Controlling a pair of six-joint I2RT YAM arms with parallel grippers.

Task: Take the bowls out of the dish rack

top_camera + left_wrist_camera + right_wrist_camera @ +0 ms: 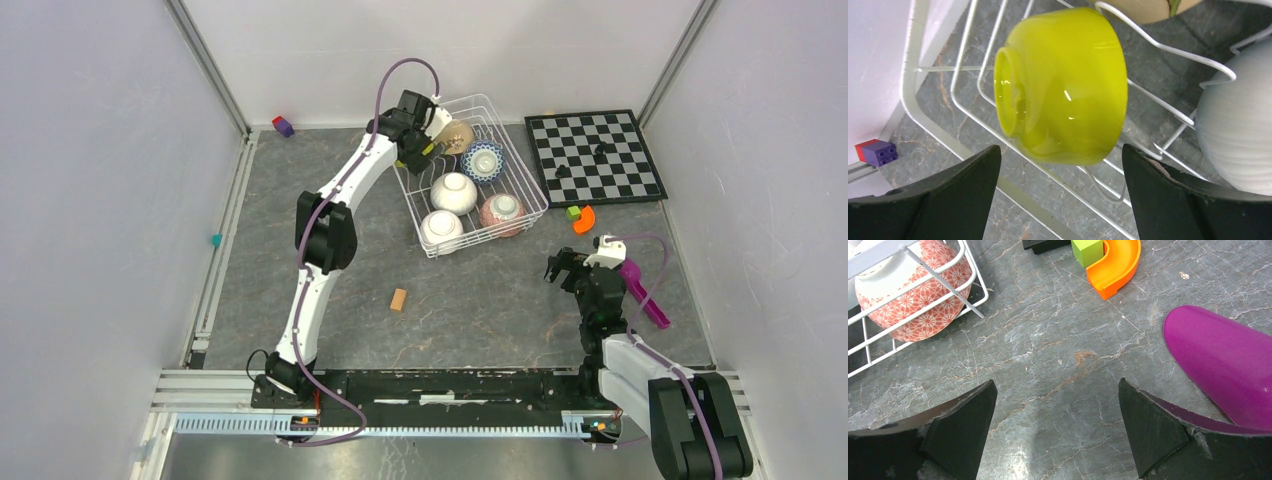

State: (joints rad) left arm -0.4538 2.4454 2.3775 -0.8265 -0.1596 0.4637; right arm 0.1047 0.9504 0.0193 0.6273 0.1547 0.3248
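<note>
Top external: grey marbled worktop (450, 320), white-panelled enclosure. Counted: 1 dish rack (518, 150), 6 bowls (453, 192) incl. lime-green bowl (1063, 85), 1 chessboard (600, 160). Left claw (1060, 160) & right claw (1058, 390) are spread wide, nothing gripped.

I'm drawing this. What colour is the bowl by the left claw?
The bowl is lime green; the left wrist view shows it best.

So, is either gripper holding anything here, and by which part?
Nothing. The left gripper is open, facing the lime-green bowl; the right gripper is open too.
</note>
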